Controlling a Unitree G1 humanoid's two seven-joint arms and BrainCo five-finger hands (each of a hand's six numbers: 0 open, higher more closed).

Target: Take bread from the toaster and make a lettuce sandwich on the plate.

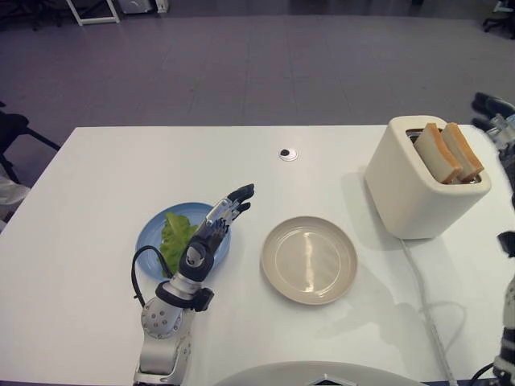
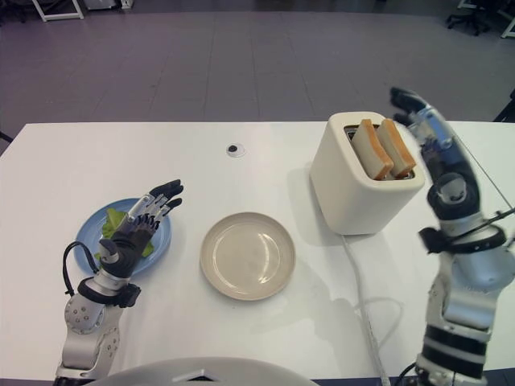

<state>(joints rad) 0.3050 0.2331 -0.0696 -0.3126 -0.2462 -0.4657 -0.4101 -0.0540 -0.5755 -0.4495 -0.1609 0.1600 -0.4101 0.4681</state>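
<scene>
Closest to the camera on the near left, the left hand (image 2: 138, 223) hovers over the right half of a blue plate (image 2: 84, 238), its fingers (image 2: 165, 193) stretched out and slightly apart, pointing far and right, with nothing in them. It covers part of the lettuce (image 2: 113, 222), a green leaf lying on that plate, so the leaf's right edge cannot be seen. A black cable (image 2: 71, 262) loops beside the wrist. Just right of the blue plate, and apart from it, a beige plate (image 2: 248, 256) sits near the middle of the white table (image 2: 265, 177). Farther right stands the cream toaster (image 2: 354, 193), upright, with two slices of bread (image 2: 374, 151) sticking up from its slots, side by side and leaning a little. Right of the toaster's top the right hand (image 2: 425, 121) is raised, level with the bread and not touching it; its fingers (image 2: 406, 98) look extended toward the far left and hold nothing. The toaster's body stands between this hand and the beige plate. A white cord (image 2: 362, 297) runs from the toaster's base toward the near edge, passing right of the beige plate. A small dark round disc (image 2: 234, 149) lies on the table on the far side, well apart from both plates. Grey floor (image 2: 241, 64) lies beyond the table.
</scene>
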